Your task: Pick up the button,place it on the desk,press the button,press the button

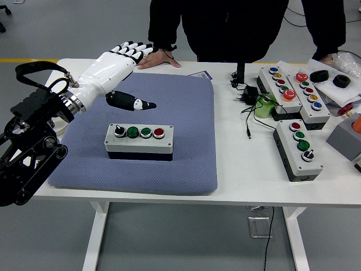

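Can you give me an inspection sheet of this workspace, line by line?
Surface: white table with a blue pad on its left half.
Job's things: button box lies flat on the pad, four controls on top, nothing touching it.
Clutter: three more button boxes at right, a green cup, black rings, a plate at left.
Hands: left hand raised above the pad, fingers spread, empty; right hand not in view.
Cables: black adapter and cable beside the cup.
Surroundings: person at the far side, one hand flat on the table.

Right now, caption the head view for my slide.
Left hand open above the four-button control box resting on the blue mat.
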